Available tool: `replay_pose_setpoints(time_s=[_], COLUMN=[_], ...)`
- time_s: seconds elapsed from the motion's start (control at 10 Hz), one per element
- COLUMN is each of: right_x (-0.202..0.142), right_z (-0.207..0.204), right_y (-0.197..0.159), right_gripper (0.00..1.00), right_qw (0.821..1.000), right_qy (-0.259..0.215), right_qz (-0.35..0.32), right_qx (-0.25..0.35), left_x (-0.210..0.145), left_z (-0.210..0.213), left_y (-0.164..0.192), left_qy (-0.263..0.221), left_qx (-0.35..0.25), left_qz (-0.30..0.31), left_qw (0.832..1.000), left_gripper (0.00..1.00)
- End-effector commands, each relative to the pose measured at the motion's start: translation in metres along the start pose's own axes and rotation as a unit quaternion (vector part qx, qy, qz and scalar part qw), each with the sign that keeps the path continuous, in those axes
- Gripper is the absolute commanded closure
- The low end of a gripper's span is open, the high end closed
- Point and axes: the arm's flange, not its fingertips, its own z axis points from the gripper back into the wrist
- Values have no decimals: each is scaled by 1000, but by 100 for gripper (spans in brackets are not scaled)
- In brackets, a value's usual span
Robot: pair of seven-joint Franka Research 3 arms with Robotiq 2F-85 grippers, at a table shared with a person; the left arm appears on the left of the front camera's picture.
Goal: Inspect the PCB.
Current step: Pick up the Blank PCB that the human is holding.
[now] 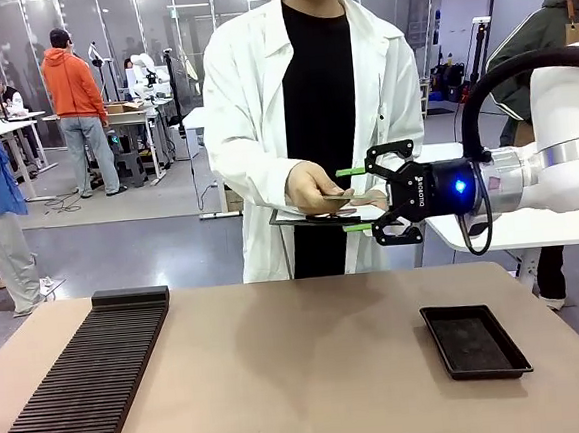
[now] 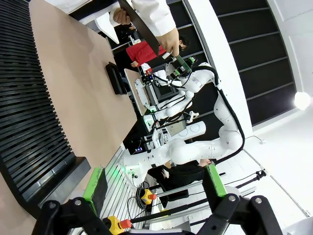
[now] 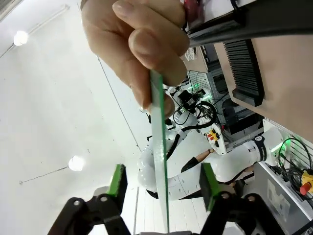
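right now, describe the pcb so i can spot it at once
Find the person in the white lab coat, facing the robot. Their hand holds the PCB between the right gripper's open fingers. It's the thin green board, edge-on, unlike the dark clipboard just below it.

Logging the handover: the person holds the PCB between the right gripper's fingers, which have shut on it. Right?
No. The right wrist view shows the right gripper open, its pads clear of the PCB that the person's hand holds between them.

PCB [image 3: 158, 147] smooth green edge; tray [image 1: 475, 340] matt black plastic; table [image 1: 302, 376] matt, smooth.
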Motion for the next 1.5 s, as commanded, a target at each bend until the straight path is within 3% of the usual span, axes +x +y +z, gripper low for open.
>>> replay_pose_setpoints(time_s=[0.0,0.2,0.3,0.4,1.1,1.4], right_x=[-3,-7,-9,-11,-8,-8], right_z=[-4,-1,1,1,8,3], right_y=[0,-1,-3,-4,-20,-5], right_gripper=[100,100,95,100,100,100], right_qw=[1000,1000,1000,1000,1000,1000], right_qy=[-9,-8,-7,-7,-10,-5], right_qz=[0,4,5,8,-7,-4], right_qx=[12,19,23,26,21,20], left_x=[1,1,1,1,1,1], left_z=[1,1,1,1,1,1], left_y=[-5,-5,-5,-5,-5,-5], left_qy=[2,2,2,2,2,2], left_qx=[4,4,4,4,4,4], left_qz=[9,9,9,9,9,9], left_qw=[1000,1000,1000,1000,1000,1000], left_gripper=[0,0,0,0,0,0])
